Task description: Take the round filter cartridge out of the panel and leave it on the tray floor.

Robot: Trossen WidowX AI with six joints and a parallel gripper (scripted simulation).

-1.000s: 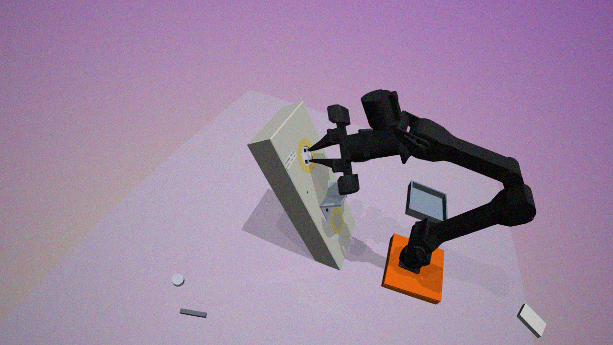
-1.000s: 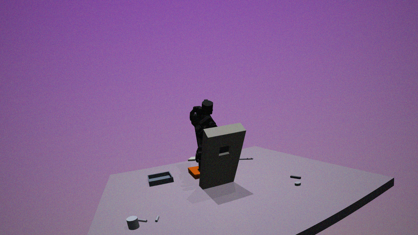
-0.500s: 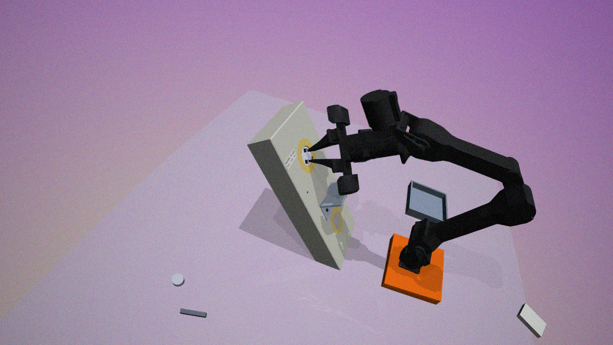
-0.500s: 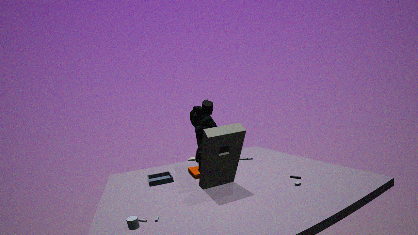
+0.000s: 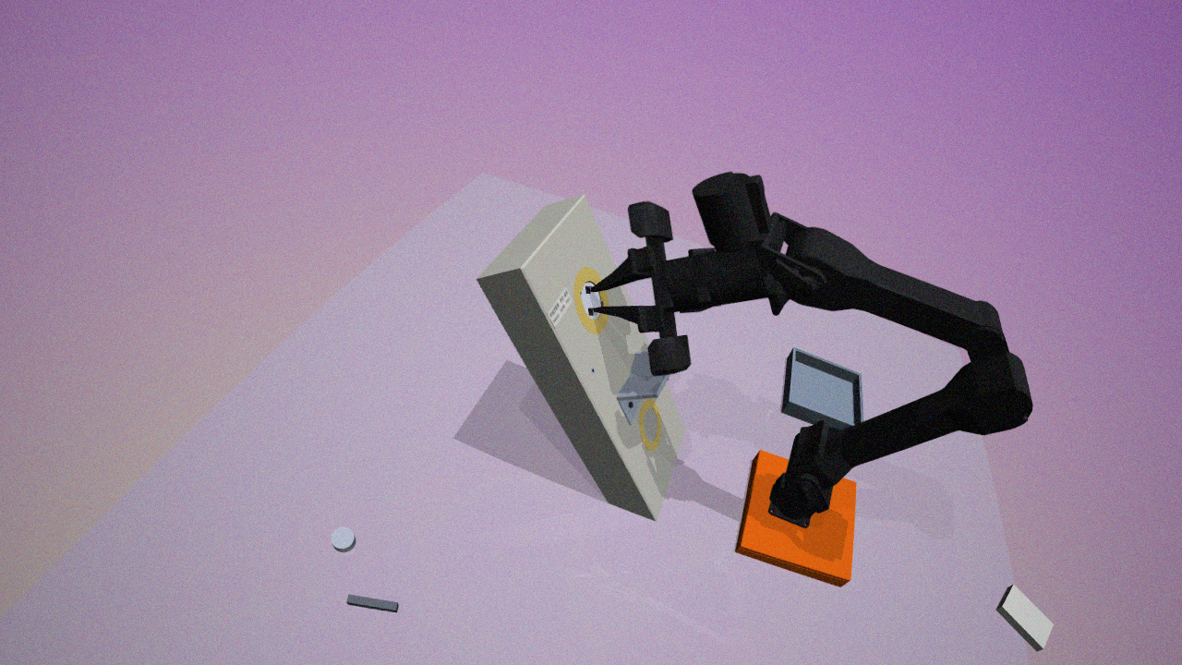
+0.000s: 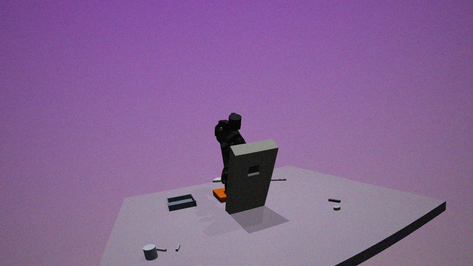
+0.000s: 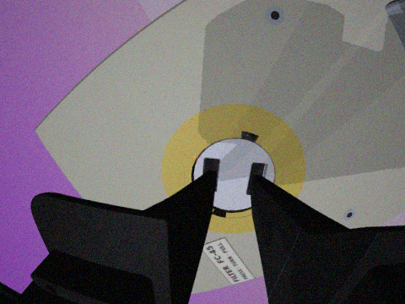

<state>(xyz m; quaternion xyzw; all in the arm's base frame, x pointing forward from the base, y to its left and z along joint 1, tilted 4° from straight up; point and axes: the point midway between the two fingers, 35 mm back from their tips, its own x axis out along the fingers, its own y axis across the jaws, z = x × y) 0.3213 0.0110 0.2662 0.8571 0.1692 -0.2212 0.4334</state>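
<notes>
Two fingertips at the cartridge's slots

Slightly spread, the pincer (image 5: pixel 591 300) (image 7: pixel 233 181) has its tips at the two slots of the round filter cartridge (image 5: pixel 590 300) (image 7: pixel 233 192), pinching nothing. The cartridge sits in the leaning service panel (image 5: pixel 570 371) (image 6: pixel 249 188) (image 7: pixel 126 127), inside a yellow ring (image 5: pixel 593 324) (image 7: pixel 179 169). The tray (image 5: pixel 826 392) (image 6: pixel 182 206) stands right of the panel in the top view.

The service panel (image 5: pixel 561 364) (image 6: pixel 249 185) (image 7: pixel 126 114) looks like smooth, matt plastic or painted board. On its face, the filter cartridge (image 5: pixel 591 300) (image 7: pixel 232 196) is pale and smooth, with a faint sheen. The label (image 5: pixel 560 306) (image 7: pixel 228 261) on the panel looks like flat printed paper. In front of the panel, the arm (image 5: pixel 900 301) (image 6: pixel 228 133) has a dull black, plastic-like finish. The tray (image 5: pixel 822 388) (image 6: pixel 181 206) near the panel looks smooth and matt, its material unclear.
</notes>
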